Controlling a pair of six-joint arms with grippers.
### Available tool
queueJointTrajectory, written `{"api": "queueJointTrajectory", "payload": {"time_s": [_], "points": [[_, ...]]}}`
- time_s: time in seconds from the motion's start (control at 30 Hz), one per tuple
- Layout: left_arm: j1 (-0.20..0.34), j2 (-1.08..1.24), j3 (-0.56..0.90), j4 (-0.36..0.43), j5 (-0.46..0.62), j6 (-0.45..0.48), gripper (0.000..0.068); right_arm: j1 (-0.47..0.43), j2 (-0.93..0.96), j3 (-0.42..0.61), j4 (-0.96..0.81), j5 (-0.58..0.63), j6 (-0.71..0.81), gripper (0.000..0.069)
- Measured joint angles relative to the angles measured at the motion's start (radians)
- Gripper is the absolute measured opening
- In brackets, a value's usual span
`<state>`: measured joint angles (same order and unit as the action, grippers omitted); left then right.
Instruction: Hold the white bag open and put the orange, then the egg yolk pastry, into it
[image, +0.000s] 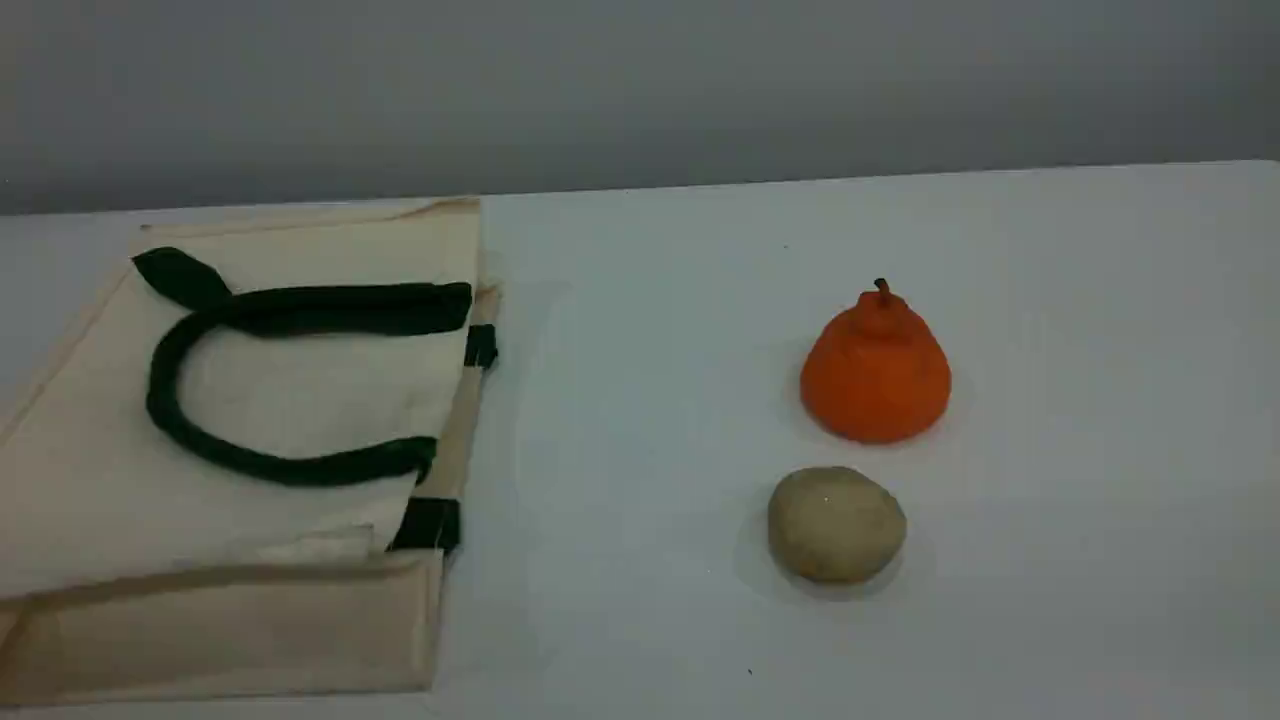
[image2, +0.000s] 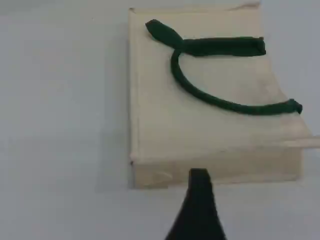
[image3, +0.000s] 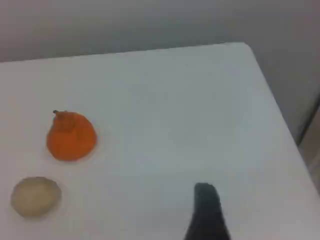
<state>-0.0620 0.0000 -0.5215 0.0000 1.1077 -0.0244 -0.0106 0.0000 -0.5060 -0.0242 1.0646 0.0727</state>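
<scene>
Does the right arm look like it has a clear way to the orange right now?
Probably yes. The orange stands alone on the table, apart from the egg yolk pastry, and nothing lies between it and the right gripper, which holds nothing.

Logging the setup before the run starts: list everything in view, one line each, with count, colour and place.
Cream-white canvas tote bag: one, cream-white, lying flat on the table's left side.
Dark green strap handle: one loop seen lying on top of the bag, plus dark green patches at the bag's right edge.
Pear-shaped orange fruit: one, bright orange with a brown stem, upright on the table's right side.
Round beige pastry ball: one, pale beige-tan, just in front of the orange, apart from it.
Table: one, white, under everything.
Left gripper: one dark fingertip seen, above the table near the bag's edge, holding nothing.
Right gripper: one dark fingertip seen, over bare table right of the fruit, holding nothing.
</scene>
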Motion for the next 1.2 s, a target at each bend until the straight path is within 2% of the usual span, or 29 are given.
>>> {"api": "queueJointTrajectory", "payload": {"time_s": [1.2], "points": [[0.0,0.0,0.0,0.0,-0.013,0.001,0.0526,0.0,0.0,0.0,0.0,0.0,0.0,0.0461]]}}
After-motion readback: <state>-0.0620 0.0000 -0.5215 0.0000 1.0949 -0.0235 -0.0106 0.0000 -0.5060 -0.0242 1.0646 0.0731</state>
